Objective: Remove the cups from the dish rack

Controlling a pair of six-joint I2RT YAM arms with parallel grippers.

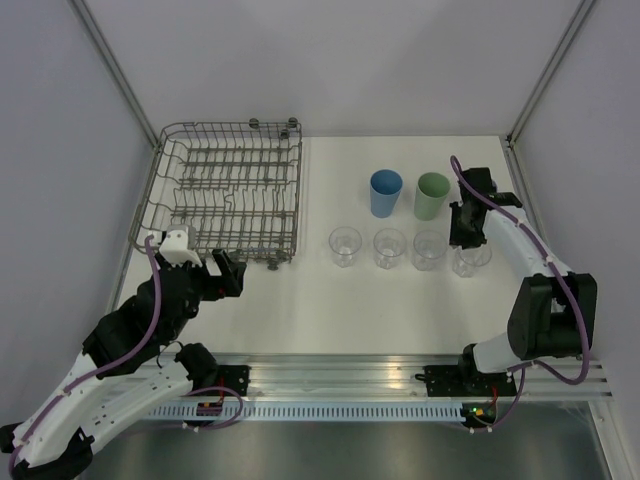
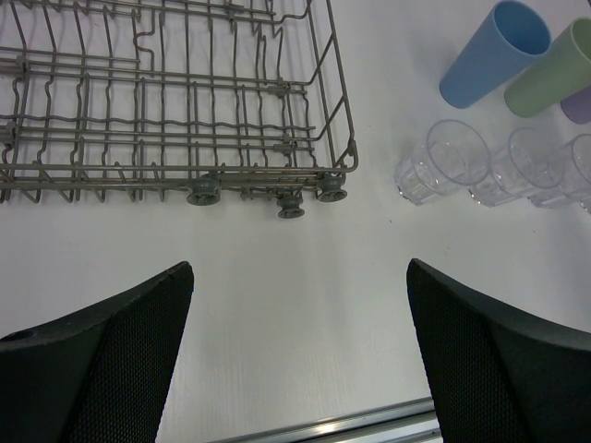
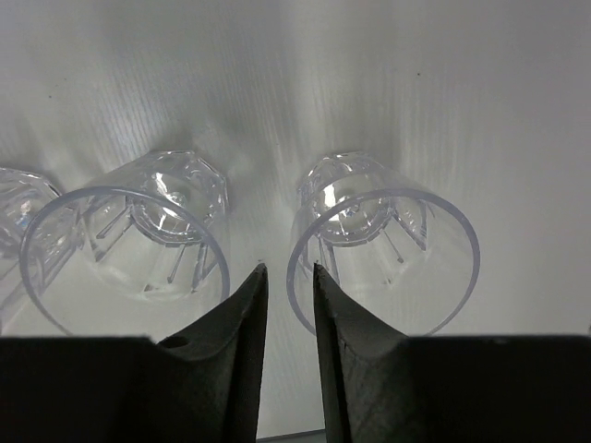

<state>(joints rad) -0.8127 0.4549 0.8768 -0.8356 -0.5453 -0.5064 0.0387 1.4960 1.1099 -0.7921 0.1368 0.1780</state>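
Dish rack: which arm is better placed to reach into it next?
Left. The left end effector, open, hovers beside the dish rack; the right end effector is far off, at a clear cup.

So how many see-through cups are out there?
4, in one row right of the dish rack: leftmost cup, second cup, third cup, and rightmost cup, partly under the right gripper. None seem hidden elsewhere.

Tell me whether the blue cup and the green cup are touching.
Apart. The top view shows a strip of bare table between the blue cup and the green cup.
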